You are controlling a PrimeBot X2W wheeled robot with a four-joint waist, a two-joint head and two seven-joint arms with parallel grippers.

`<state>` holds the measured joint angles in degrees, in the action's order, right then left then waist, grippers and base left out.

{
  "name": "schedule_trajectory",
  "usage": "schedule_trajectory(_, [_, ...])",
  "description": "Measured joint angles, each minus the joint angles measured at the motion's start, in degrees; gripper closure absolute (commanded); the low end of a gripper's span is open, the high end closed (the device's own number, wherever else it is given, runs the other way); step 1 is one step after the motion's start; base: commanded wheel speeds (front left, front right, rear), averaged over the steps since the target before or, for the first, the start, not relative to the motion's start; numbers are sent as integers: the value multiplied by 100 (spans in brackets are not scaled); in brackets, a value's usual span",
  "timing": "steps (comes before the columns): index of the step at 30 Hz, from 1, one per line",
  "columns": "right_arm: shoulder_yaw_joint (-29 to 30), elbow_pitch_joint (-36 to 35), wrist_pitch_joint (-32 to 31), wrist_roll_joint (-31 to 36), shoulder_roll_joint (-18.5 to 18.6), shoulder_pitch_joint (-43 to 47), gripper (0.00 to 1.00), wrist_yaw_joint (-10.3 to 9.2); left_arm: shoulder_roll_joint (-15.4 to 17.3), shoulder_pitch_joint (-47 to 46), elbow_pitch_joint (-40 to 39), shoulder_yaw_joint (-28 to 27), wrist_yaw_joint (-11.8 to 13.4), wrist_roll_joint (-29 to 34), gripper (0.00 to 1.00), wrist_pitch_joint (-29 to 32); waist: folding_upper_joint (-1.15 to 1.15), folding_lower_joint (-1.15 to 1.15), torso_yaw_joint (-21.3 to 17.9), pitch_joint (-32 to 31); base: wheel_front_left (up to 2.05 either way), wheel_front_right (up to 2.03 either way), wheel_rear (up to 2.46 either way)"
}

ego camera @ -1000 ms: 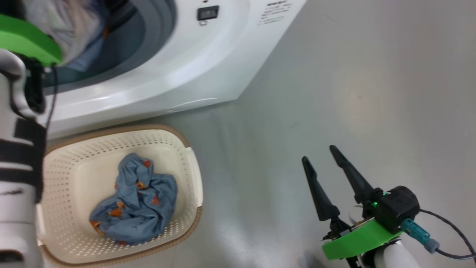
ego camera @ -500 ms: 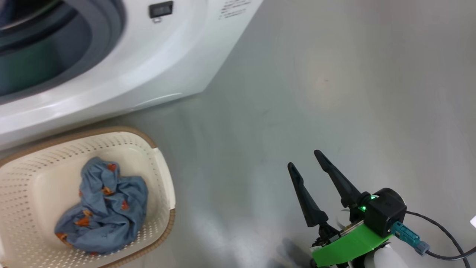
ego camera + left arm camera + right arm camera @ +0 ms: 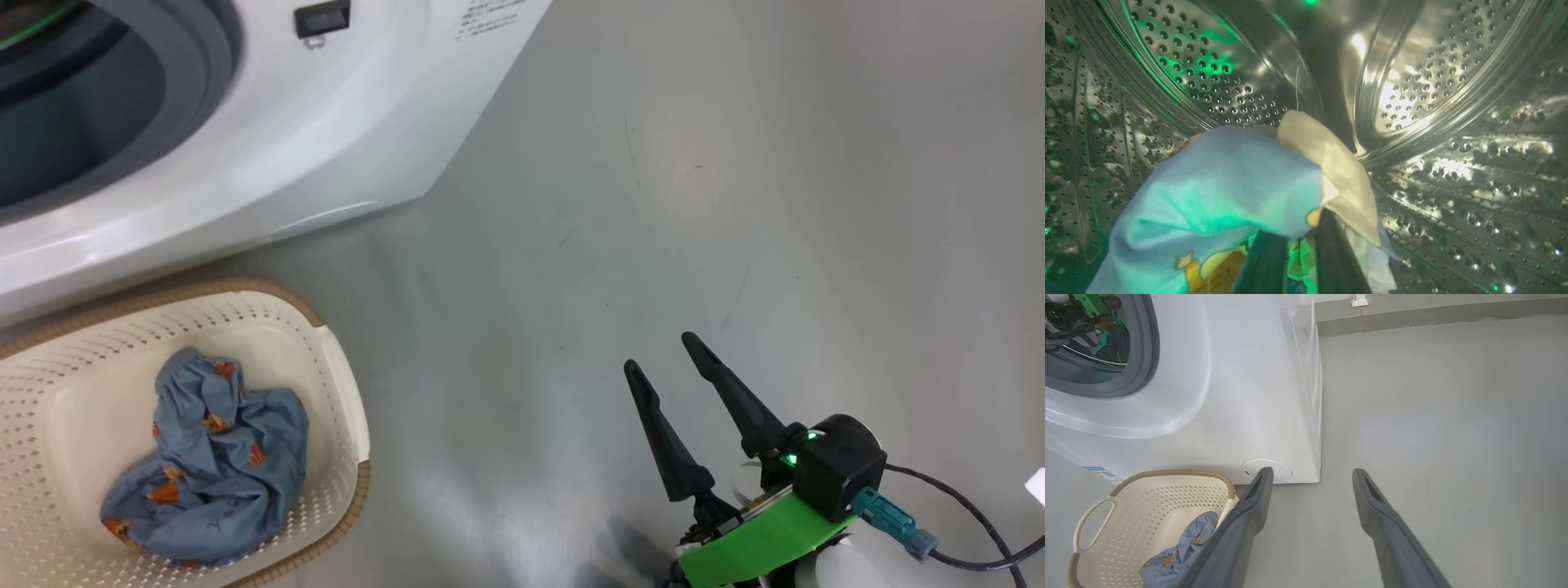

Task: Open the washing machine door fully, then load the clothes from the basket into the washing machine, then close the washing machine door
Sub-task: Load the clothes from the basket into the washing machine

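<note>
Your left gripper (image 3: 1300, 255), deep inside the perforated steel drum (image 3: 1453, 81), pinches a light blue garment (image 3: 1220, 183) between its pressed-together fingers. Your right gripper (image 3: 661, 353) hangs over the grey floor (image 3: 735, 204), fingers spread wide, nothing between them. A bundle of clothes (image 3: 204, 465) lies in the basket (image 3: 347, 408), just beside the washing machine (image 3: 326, 147).
</note>
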<state>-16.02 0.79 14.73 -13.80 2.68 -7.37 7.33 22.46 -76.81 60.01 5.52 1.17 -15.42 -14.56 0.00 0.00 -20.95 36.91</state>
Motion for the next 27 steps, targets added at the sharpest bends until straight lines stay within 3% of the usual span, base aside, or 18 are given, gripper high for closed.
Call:
schedule_trajectory(1, [-1,8,0,0,0,0,0,0,-3,-2,123,42,-2,3,22,35,0,0,8,-20,0,0,0])
schedule_trajectory(2, [-4,16,0,0,0,0,0,0,-11,-3,238,89,-33,20,0,55,0,0,17,-45,0,0,0])
schedule_trajectory(15, [-1,130,0,-44,1,0,0,0,-423,-29,826,174,-16,-1,0,33,0,0,144,-473,0,0,0])
schedule_trajectory(27, [64,260,0,-49,3,10,0,0,-1021,1007,326,123,119,-104,0,-7,0,0,360,-1029,0,0,0])
